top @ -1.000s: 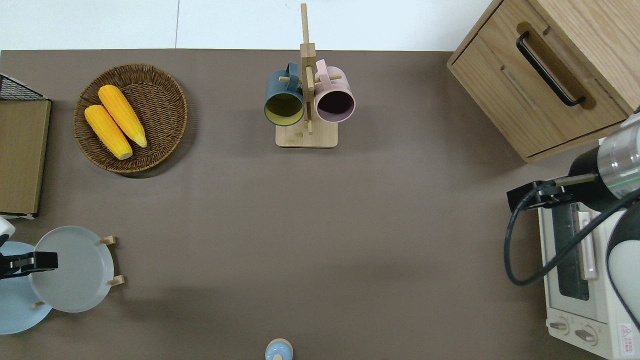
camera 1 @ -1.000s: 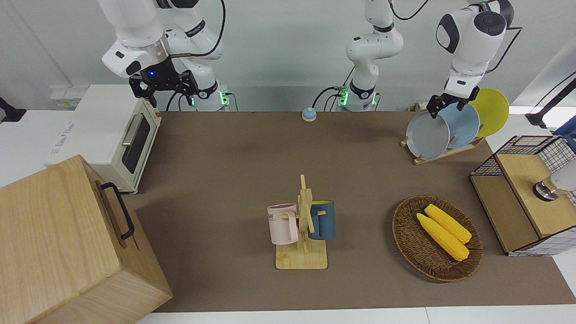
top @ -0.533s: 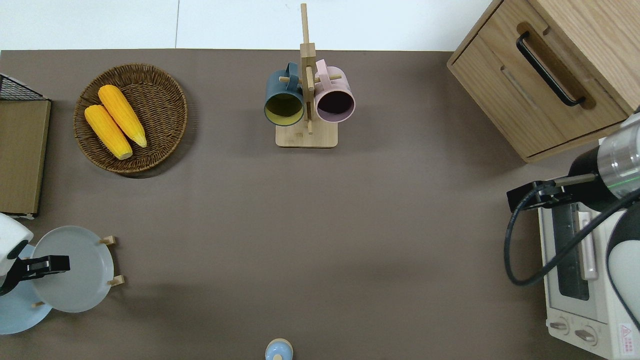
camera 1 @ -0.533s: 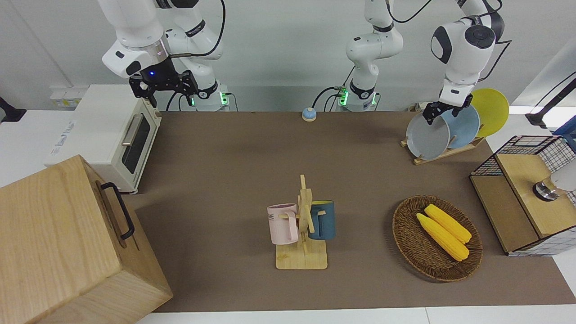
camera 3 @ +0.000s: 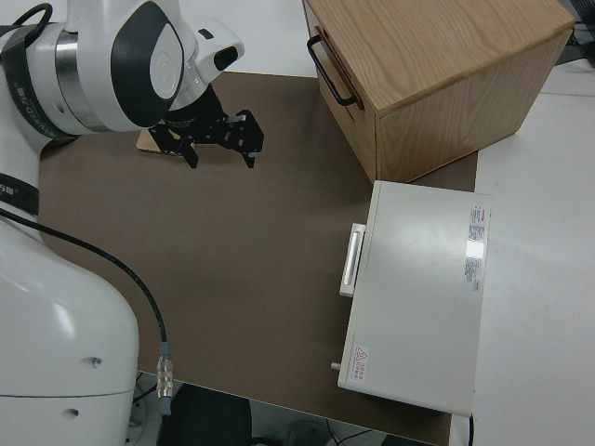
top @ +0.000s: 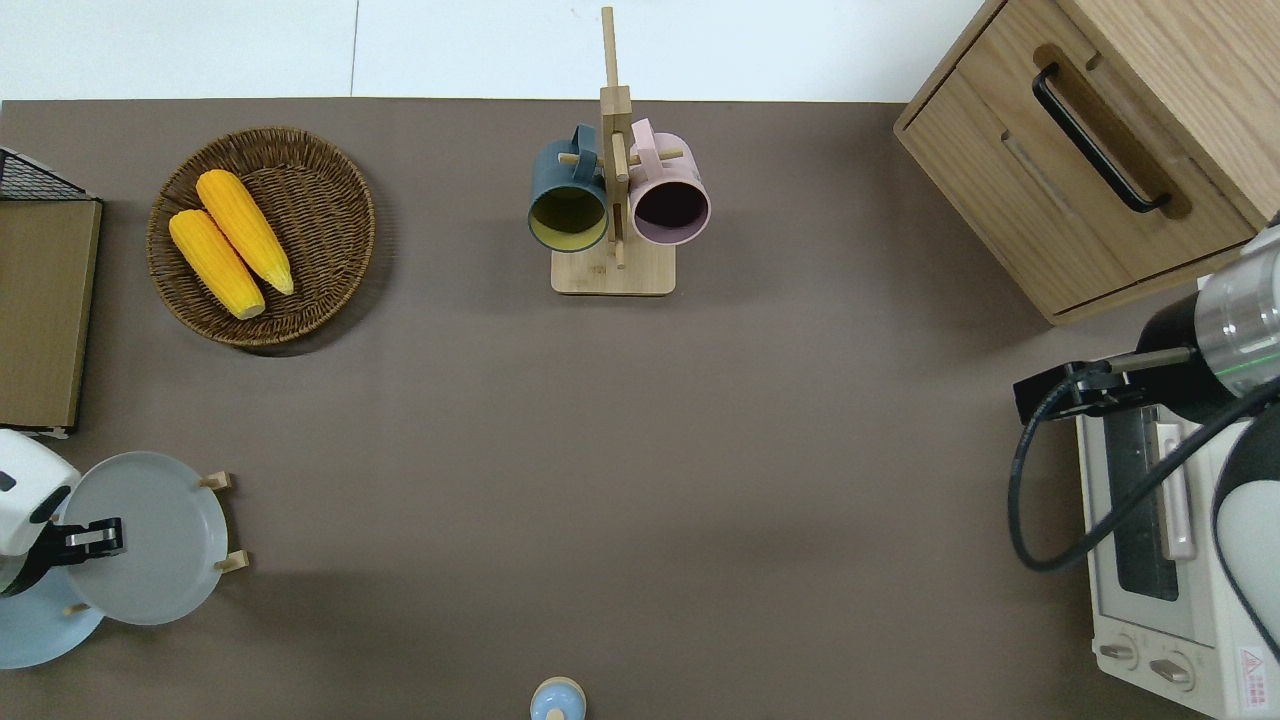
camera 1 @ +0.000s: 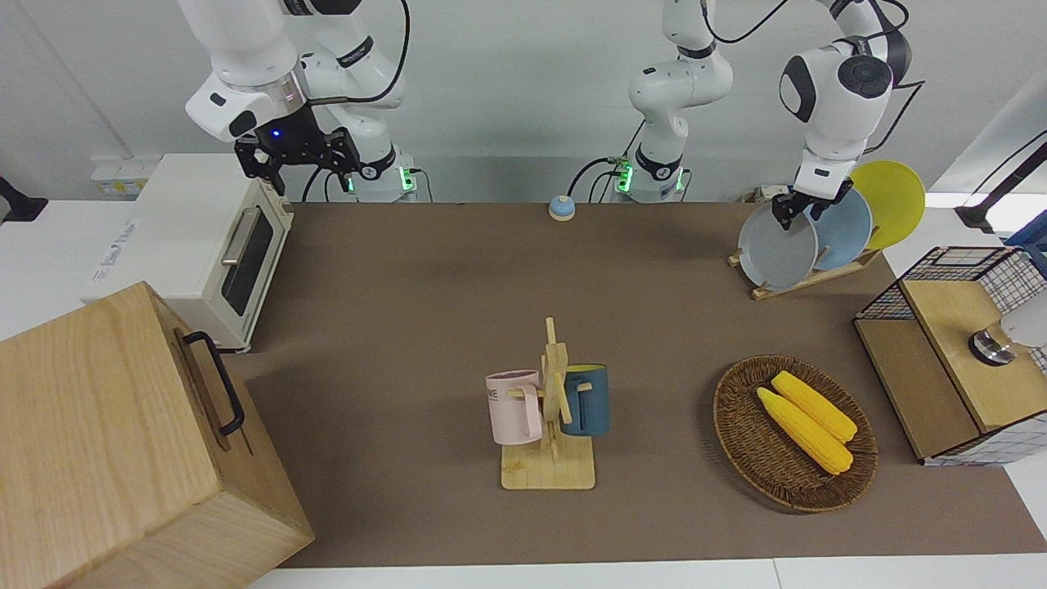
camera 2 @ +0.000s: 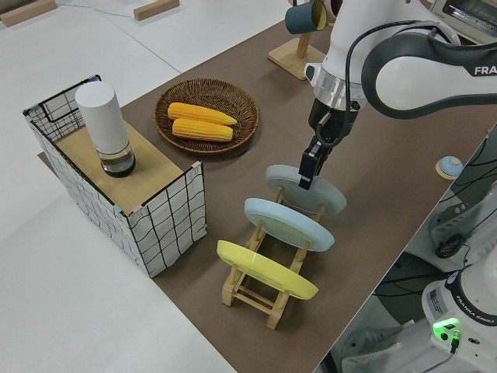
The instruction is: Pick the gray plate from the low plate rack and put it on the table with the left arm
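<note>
Left end effector [camera 2: 307,171] sits at the top rim of the gray plate [camera 1: 775,248], fingers either side of it; whether they grip, I cannot tell. The plate leans in the low plate rack [camera 2: 264,289]. "FRA" reads on the arm. Right arm parked.

Bright, even, diffuse light from above. Soft, faint shadows on the table [camera 1: 409,311] beside the basket [top: 262,236] and mug tree [top: 612,200]. Mild glare on white arm shells. Sharp throughout, with slight bowing toward the edges of the front view.
</note>
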Motion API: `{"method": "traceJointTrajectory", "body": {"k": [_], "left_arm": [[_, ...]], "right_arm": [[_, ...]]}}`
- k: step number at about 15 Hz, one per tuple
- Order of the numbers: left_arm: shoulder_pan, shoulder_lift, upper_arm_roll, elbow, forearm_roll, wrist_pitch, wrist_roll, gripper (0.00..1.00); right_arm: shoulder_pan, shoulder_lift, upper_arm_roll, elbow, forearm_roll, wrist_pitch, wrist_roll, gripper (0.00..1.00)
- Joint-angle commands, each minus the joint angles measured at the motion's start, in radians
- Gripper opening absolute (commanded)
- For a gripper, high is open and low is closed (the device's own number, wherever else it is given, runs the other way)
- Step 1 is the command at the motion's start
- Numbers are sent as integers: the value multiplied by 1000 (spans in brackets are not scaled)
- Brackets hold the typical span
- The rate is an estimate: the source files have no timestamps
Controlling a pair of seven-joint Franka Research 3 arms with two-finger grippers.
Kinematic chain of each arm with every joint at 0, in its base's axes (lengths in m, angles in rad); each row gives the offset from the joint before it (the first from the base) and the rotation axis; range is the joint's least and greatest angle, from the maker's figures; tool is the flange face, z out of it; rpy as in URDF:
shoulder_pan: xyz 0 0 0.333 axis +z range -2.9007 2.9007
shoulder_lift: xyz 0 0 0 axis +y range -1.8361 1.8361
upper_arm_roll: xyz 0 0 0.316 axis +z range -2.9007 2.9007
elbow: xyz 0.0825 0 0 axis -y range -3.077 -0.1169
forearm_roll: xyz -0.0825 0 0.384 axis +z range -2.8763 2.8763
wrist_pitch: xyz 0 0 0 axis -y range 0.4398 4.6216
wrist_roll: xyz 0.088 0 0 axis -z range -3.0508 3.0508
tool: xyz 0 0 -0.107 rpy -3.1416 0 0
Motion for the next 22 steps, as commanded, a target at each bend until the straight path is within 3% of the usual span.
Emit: {"method": "traceJointTrajectory", "body": {"k": [1,9,13,22], "left_arm": [[11,6,-7,-23,22,32,-14,339],[10,6,-7,-14,23,33,-11,77],[7,3,-7,22,22,-12,0,66],[-15,5,-21,259,8,-271,8,68]], "right_arm": [[-24,-2,20,7,-5,-11,12,983],[-24,-4,21,7,-6,-11,12,983],[-24,-2,20,7,-6,-11,12,983],[-24,-2,21,7,-5,-11,12,983]]}}
